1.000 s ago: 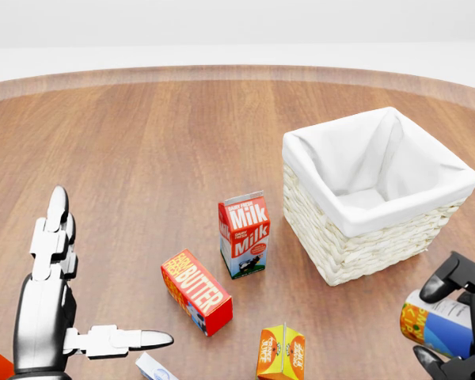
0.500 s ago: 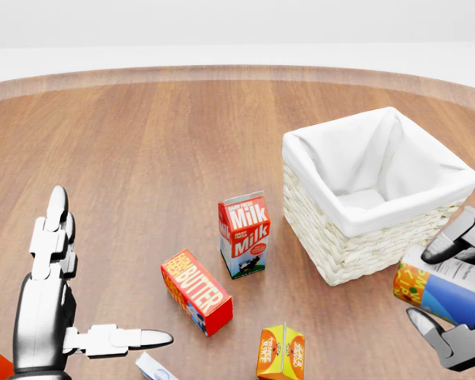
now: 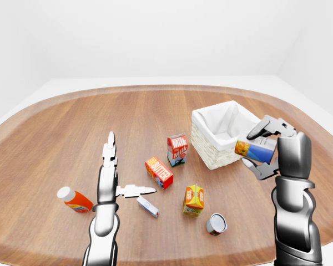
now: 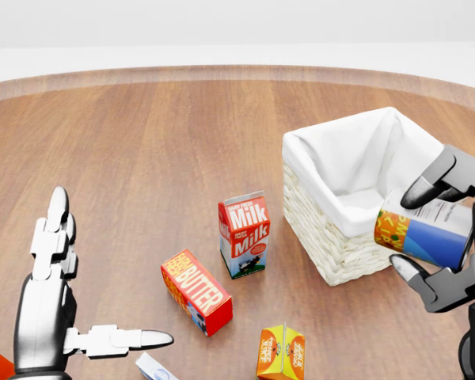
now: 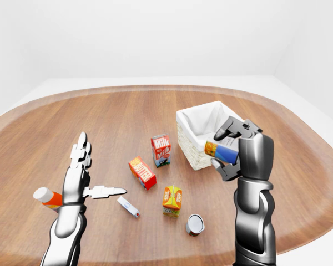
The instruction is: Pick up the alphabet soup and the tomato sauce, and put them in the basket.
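Brown wood makes up the big round table. The right hand has its dark fingers closed round a blue, orange and white alphabet soup can, lying on its side in the air just beside the white-lined wicker basket, near the table's right edge. The left hand is wide open and holds nothing. Another small silver-topped can lies near the table's bottom edge. A red milk carton, a red butter box and an orange juice carton sit mid-table. An orange bottle with a white cap lies toward the left edge.
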Available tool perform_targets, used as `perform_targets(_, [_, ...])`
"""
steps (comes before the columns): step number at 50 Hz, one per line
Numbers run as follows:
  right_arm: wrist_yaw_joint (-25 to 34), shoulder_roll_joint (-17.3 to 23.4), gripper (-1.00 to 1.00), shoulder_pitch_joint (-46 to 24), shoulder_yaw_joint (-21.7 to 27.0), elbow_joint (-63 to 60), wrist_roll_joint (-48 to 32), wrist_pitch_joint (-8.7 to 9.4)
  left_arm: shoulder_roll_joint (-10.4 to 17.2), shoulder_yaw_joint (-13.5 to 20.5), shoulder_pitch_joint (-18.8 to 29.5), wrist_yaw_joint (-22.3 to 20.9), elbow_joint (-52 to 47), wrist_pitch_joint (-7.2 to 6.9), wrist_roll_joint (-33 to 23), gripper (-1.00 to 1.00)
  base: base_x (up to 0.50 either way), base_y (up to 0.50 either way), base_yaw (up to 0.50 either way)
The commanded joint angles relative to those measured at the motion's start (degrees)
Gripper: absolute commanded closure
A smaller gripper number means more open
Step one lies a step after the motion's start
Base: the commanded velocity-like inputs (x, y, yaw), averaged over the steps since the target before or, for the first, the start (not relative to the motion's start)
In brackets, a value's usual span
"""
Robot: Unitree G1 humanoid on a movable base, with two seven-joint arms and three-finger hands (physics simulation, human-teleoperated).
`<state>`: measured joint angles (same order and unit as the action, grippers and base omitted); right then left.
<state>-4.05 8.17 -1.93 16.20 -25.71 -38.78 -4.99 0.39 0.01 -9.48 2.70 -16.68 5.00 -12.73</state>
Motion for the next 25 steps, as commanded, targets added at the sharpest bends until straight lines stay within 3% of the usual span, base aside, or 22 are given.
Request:
perform_targets(1, [-2.2,2.5,1.00,-6.4,-2.0,2.8,-0.7,-0.01,0.0,0.2,0.0,0.0,0.2,0.00,0.4,-1.00,0.00,0.00,0.00])
perform_targets(11, [-4.4,6.9,1.00,-15.8,-3.6,12.3,-2.3,-0.01,0.0,0.1,0.2,0.1,0.4,0.00,0.3,-1.00,0.00,0.00,0.00])
perform_targets(25, [-5.6,9.7,1.00,-23.7,-5.0,20.1,-3.4,-0.01,0.0,0.1,0.1,0.0,-0.4,0.00,0.2,-1.00,0.00,0.00,0.00])
